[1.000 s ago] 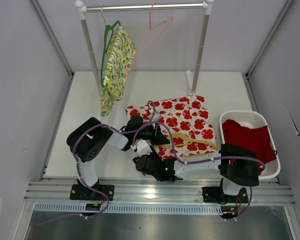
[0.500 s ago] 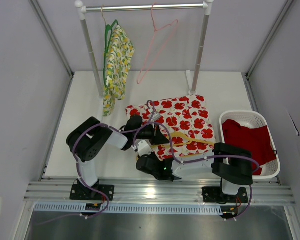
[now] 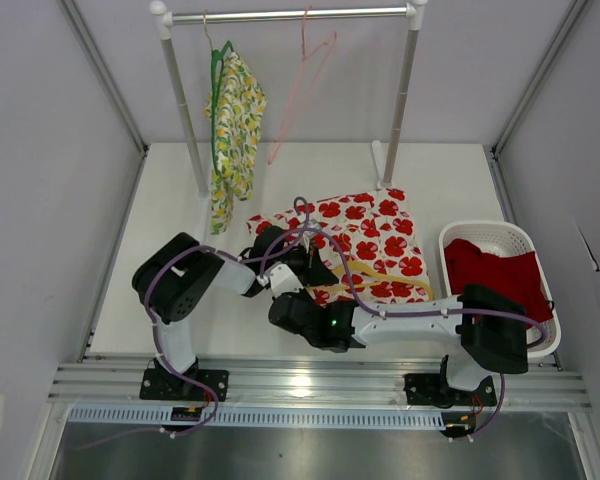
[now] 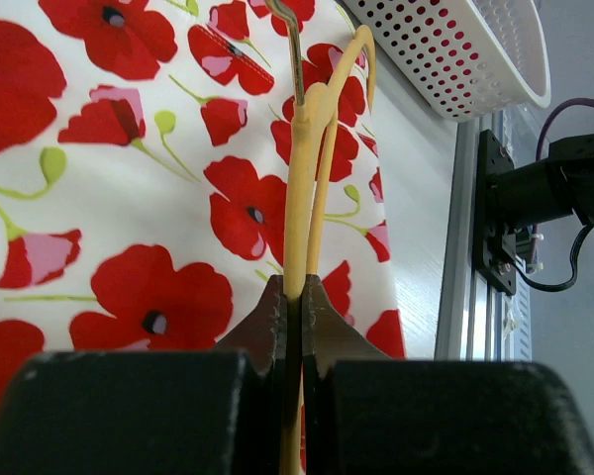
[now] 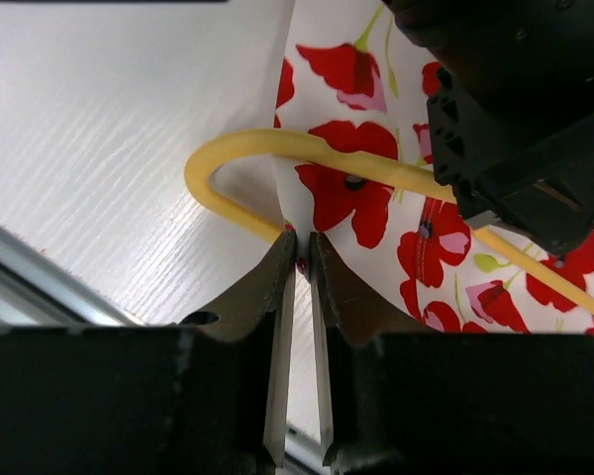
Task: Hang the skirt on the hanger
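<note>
The skirt (image 3: 375,225), white with red poppies, lies flat in the middle of the table. A yellow hanger (image 3: 380,283) rests along its near edge. My left gripper (image 3: 305,268) is shut on the hanger's bar (image 4: 299,198), which runs away from the jaws over the skirt (image 4: 129,198). My right gripper (image 3: 298,300) sits just in front of it at the skirt's near left corner. In the right wrist view its jaws (image 5: 302,247) pinch the skirt's edge (image 5: 376,188) beside the hanger's curved end (image 5: 238,148).
A clothes rack (image 3: 290,15) stands at the back with a green hanger carrying a yellow floral garment (image 3: 232,130) and a bare pink hanger (image 3: 300,90). A white basket (image 3: 485,232) holding red cloth (image 3: 495,275) sits right of the skirt. The rail runs along the table's near edge.
My right gripper has closed on the skirt's edge and its arm has shifted. The skirt has slid slightly to the back left. The garments on the rack have swung a little.
</note>
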